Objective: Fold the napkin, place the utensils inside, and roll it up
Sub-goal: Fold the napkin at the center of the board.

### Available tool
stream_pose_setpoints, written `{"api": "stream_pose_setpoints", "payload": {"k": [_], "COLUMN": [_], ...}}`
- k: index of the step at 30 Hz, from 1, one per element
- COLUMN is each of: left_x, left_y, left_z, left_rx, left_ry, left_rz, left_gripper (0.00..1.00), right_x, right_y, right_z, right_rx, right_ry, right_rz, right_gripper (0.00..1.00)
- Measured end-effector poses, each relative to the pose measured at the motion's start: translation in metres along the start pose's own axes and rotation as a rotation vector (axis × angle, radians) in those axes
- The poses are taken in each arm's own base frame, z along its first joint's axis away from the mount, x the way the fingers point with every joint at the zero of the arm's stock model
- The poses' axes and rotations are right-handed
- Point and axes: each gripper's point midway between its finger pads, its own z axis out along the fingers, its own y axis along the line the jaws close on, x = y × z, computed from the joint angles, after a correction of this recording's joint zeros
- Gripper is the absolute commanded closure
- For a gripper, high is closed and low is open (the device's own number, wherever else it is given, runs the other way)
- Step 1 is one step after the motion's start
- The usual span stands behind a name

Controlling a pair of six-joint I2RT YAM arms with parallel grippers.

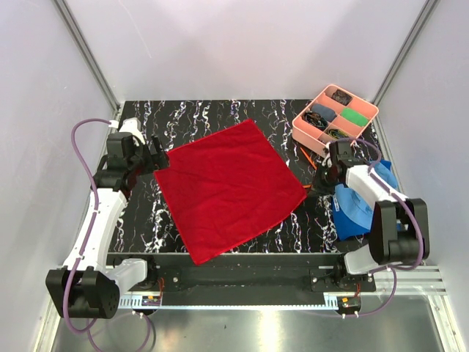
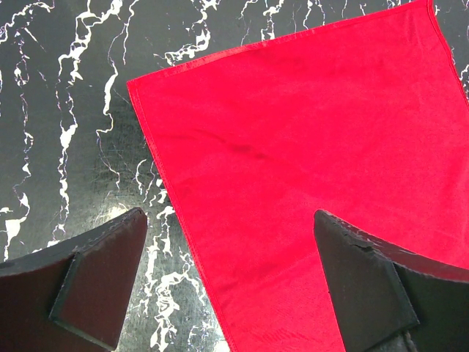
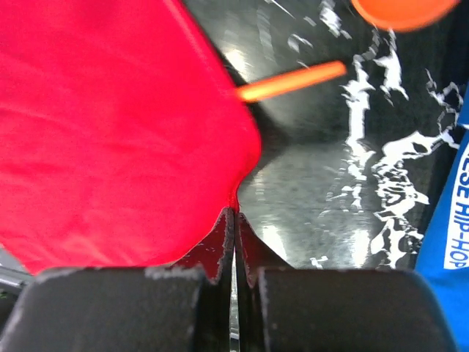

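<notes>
The red napkin (image 1: 227, 187) lies spread flat as a diamond on the black marbled table. My left gripper (image 1: 157, 158) is open and hovers over the napkin's left corner; in the left wrist view its jaws stand wide apart over the napkin's hem (image 2: 315, 132). My right gripper (image 1: 316, 185) is shut on the napkin's right corner, and the cloth (image 3: 110, 125) is pinched at the fingertips (image 3: 234, 213). Orange utensils (image 1: 308, 156) lie on the table just beyond that corner. The right wrist view shows a thin handle (image 3: 293, 81) and a round spoon bowl (image 3: 399, 11).
A pink compartment tray (image 1: 296, 126) with small dark and green items stands at the back right. A blue cloth (image 1: 359, 202) lies under the right arm and shows at the right wrist view's edge (image 3: 447, 220). White walls enclose the table.
</notes>
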Motion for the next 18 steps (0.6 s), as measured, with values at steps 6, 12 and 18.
{"api": "stream_pose_setpoints", "payload": {"k": [6, 12, 18], "left_x": [0.0, 0.0, 0.0], "left_y": [0.0, 0.0, -0.001], "left_z": [0.0, 0.0, 0.0], "left_rx": [0.0, 0.001, 0.007], "left_ry": [0.0, 0.0, 0.001], "left_rz": [0.0, -0.001, -0.001], "left_gripper": [0.01, 0.01, 0.01], "right_x": [-0.022, -0.032, -0.034], "right_y": [0.054, 0.118, 0.181], "right_z": [-0.023, -0.015, 0.028], "right_rx": [-0.101, -0.206, -0.271], "right_ry": [-0.094, -0.117, -0.069], "right_rz": [-0.087, -0.182, -0.251], "right_gripper": [1.0, 1.0, 1.0]}}
